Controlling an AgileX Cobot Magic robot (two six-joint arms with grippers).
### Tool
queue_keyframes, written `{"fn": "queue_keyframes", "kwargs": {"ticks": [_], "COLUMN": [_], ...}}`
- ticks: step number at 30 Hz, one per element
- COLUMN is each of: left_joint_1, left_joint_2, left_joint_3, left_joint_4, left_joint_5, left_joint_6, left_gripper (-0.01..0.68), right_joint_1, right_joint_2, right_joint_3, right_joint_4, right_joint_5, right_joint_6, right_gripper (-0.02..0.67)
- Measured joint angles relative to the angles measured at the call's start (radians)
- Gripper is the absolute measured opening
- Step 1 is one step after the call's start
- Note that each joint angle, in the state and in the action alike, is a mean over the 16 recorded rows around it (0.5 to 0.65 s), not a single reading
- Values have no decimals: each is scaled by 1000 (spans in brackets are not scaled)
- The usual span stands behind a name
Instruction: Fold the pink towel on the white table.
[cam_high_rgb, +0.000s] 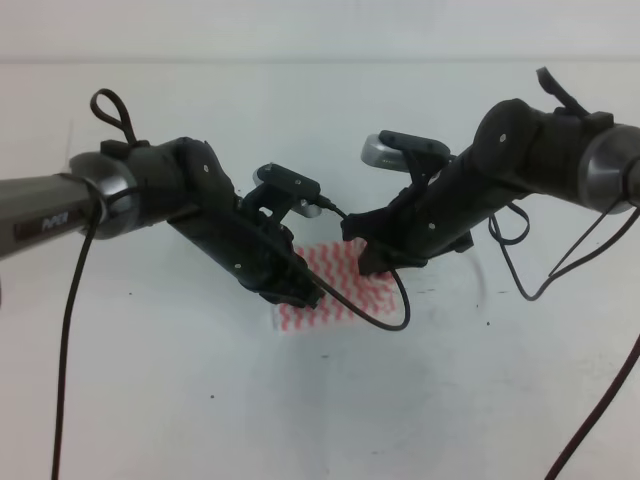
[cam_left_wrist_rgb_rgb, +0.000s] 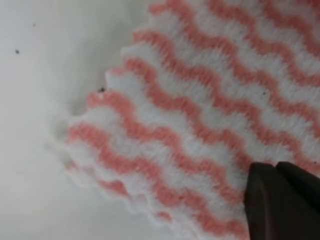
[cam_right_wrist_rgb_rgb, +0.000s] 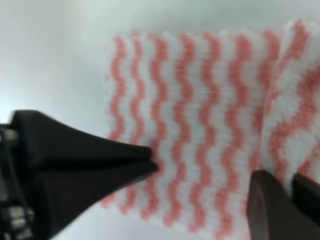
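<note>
The pink towel (cam_high_rgb: 345, 290) lies small and mostly flat on the white table (cam_high_rgb: 300, 420) at mid-view, partly hidden by both arms. My left gripper (cam_high_rgb: 305, 292) is down on the towel's left part. In the left wrist view both dark fingertips show side by side, resting on the striped towel (cam_left_wrist_rgb_rgb: 210, 115) near a layered corner, so it is closed. My right gripper (cam_high_rgb: 372, 262) sits at the towel's upper right. It is nearly closed, its fingers pinching a raised fold (cam_right_wrist_rgb_rgb: 297, 105).
A black cable (cam_high_rgb: 385, 315) loops from the left wrist camera (cam_high_rgb: 290, 188) across the towel's front edge. More cables (cam_high_rgb: 560, 270) hang under the right arm. Bare white table surrounds the towel on all sides.
</note>
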Motion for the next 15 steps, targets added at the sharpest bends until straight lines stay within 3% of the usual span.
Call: {"fn": "queue_keyframes", "kwargs": {"ticks": [15], "left_joint_1": [11], "left_joint_2": [-77], "left_joint_3": [0], "left_joint_4": [0], "left_joint_5": [10], "left_joint_6": [65], "left_gripper": [-5], "right_joint_1": [18], "right_joint_2": [5], "right_joint_3": [0], "right_joint_4": [0], "right_joint_5": [-30], "right_joint_6": [0], "right_gripper": [-16]}}
